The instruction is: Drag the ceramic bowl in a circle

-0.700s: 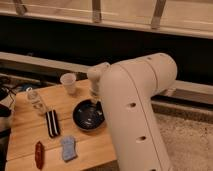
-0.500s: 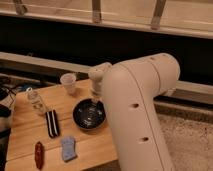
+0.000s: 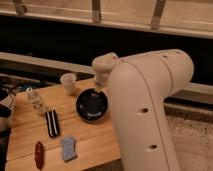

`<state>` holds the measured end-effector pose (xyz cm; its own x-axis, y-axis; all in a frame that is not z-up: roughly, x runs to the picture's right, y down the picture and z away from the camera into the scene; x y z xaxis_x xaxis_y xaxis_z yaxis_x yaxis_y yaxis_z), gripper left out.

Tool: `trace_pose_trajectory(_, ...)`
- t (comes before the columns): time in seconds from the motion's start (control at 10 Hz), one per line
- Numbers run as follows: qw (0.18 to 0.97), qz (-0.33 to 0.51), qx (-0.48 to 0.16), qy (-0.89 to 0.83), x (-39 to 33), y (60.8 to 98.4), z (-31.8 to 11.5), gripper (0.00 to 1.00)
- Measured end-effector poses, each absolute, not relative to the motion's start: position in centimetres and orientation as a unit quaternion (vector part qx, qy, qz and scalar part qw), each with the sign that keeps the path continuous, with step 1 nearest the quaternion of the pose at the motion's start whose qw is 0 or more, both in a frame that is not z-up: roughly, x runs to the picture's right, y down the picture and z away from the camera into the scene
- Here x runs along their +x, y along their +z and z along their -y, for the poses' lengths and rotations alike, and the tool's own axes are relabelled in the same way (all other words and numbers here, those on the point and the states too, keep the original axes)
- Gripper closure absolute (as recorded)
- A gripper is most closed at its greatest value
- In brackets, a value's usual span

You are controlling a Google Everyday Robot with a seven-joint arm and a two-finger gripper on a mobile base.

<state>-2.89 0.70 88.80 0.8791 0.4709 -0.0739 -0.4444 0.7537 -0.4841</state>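
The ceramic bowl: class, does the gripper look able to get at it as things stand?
Probably yes: the gripper hangs at the far rim of the ceramic bowl with nothing between; the pale cup stands apart.

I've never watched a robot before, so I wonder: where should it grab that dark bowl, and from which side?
Probably the rim of the ceramic bowl, pinched from above at its far edge. It is wide, shallow and upright, too broad to span. The gripper hangs over that far edge, clear of the pale cup.

Kinda dim, warm light coming from above. Pale glints in the ceramic bowl (image 3: 92, 105), and the gripper (image 3: 98, 85) sits shaded at its 12 o'clock rim.
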Motion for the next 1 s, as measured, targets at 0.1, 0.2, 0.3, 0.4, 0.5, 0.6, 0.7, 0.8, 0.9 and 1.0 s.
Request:
trace_pose_trajectory(0.1, 0.934, 0.021, -0.25, 0.253, -2.0, 88.8, -0.9, 0.82)
trace_pose_trajectory(0.2, 0.931, 0.011, -0.248, 0.268, -0.3, 88.7, -1.3, 0.82)
trace_pose_trajectory(0.3, 0.928, 0.001, -0.248, 0.278, 0.7, 88.7, -1.8, 0.82)
trace_pose_trajectory(0.4, 0.925, -0.011, -0.248, 0.287, 1.3, 88.6, -2.1, 0.82)
trace_pose_trajectory(0.5, 0.923, -0.022, -0.25, 0.291, 1.5, 88.3, -2.4, 0.82)
trace_pose_trajectory(0.6, 0.921, -0.037, -0.255, 0.293, 1.7, 88.0, -3.1, 0.82)
trace_pose_trajectory(0.7, 0.919, -0.049, -0.264, 0.289, 1.4, 87.7, -4.0, 0.82)
trace_pose_trajectory(0.8, 0.918, -0.056, -0.27, 0.285, 1.2, 87.5, -4.7, 0.82)
trace_pose_trajectory(0.9, 0.915, -0.066, -0.282, 0.279, 0.7, 87.5, -5.9, 0.82)
trace_pose_trajectory(1.0, 0.912, -0.071, -0.296, 0.273, 0.2, 87.7, -7.3, 0.82)
